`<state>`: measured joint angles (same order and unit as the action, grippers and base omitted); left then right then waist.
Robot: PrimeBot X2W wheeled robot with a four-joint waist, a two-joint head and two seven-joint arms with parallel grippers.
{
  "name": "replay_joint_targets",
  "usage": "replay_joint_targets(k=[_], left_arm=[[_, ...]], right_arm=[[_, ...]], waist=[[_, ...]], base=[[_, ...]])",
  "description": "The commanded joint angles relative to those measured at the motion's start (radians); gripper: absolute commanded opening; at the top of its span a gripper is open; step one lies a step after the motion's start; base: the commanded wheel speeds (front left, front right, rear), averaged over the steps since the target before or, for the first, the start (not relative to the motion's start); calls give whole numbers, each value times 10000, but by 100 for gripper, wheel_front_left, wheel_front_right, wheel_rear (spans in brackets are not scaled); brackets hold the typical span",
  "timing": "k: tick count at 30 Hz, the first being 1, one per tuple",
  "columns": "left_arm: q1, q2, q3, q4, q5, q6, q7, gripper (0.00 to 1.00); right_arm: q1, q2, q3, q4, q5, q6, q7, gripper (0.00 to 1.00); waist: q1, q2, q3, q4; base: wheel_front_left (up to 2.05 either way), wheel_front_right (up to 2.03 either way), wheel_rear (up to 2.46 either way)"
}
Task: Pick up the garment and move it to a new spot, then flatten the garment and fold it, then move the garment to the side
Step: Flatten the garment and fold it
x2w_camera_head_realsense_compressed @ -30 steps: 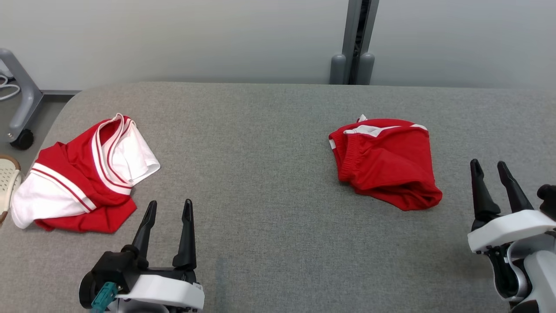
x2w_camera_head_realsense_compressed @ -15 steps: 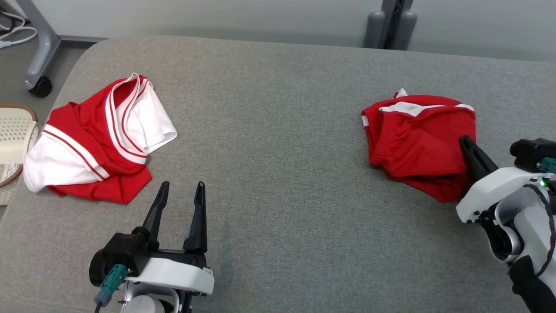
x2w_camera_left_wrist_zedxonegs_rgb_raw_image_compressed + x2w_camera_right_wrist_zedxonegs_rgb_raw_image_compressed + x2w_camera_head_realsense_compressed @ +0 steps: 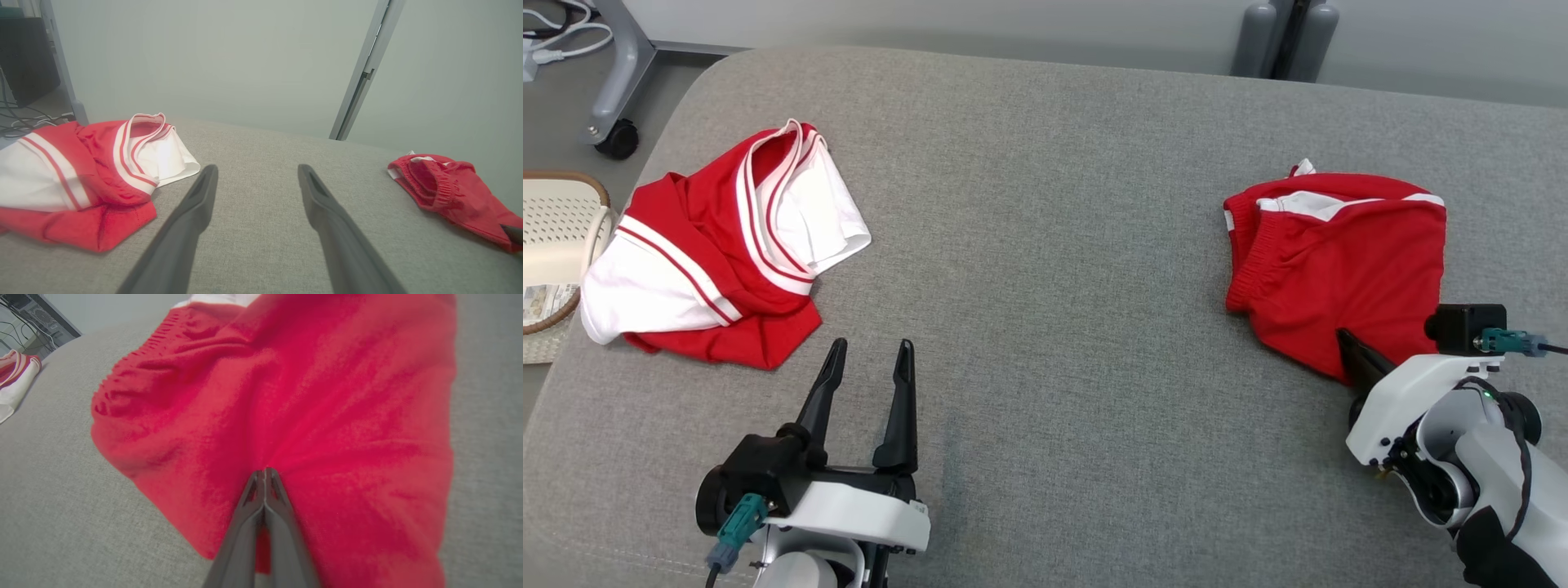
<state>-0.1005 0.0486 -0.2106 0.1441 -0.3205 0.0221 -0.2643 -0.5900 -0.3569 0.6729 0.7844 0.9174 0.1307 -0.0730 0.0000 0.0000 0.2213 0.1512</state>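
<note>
You are working over a grey padded table (image 3: 1045,163) that takes up most of the head view. On its left side lies a crumpled red and white shirt (image 3: 711,269), close to a pale basket (image 3: 556,237) at the frame's left edge. The garment in hand is the shorts (image 3: 1339,253), red and bunched at the right of the frame, with the waistband toward the middle of the table and white trim along the top edge.

Your right gripper (image 3: 1342,336) is at the lower right, with its tips on the near corner of the shorts. In the right wrist view its fingers (image 3: 286,531) are pressed together and the cloth puckers toward the tips, so it looks to be pinching a fold of fabric. Your left gripper (image 3: 872,347), at the lower left, stands wide with nothing between its fingers. It is over bare table, well apart from both garments.

This looks like the pick-up. Lift slowly and straight up, watching the puckers at the tips. If the cloth slides out, the bite was too shallow, so take a deeper one. You may hold only the top layer, so raise the shorts clear of the table before carrying them toward the open middle. That way nothing drags, and you stay away from the shirt.
</note>
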Motion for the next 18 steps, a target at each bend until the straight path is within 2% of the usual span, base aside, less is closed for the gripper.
replay_joint_targets(k=[1,10,18], left_arm=[[-143,38,3,16,-78,44,-20,100],[-217,38,-178,20,-152,34,-18,100],[-411,38,-324,-25,-255,32,-20,100]], right_arm=[[-39,-81,47,23,58,3,-54,0],[-1010,-778,77,-341,532,3,-517,0],[-2035,-1118,418,-13,602,3,158,0]], waist=[[0,0,3,-11],[0,0,80,103],[0,0,540,470]], base=[[0,0,0],[0,0,0],[0,0,0]])
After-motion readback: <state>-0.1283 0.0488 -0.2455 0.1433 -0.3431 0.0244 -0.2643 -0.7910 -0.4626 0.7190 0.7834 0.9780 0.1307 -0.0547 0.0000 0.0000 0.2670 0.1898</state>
